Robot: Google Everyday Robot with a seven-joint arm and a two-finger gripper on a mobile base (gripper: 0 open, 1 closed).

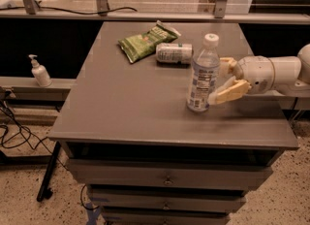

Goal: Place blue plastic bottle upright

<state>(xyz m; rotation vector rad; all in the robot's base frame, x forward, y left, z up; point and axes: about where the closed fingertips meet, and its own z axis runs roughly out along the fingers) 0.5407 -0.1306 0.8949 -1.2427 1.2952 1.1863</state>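
The blue plastic bottle (202,76) stands upright on the grey table (135,107), right of centre, white cap on top and label facing me. My gripper (216,82) reaches in from the right at the bottle's mid-height. Its tan fingers (230,92) are spread apart at the bottle's right side, the near one just overlapping the label's edge, the far one behind the bottle's shoulder. They look open, not clamped on the bottle.
A silver-and-green can (174,53) lies on its side behind the bottle, next to a green snack bag (145,41). A white pump dispenser (39,72) stands on a low ledge to the left. Drawers sit below the tabletop.
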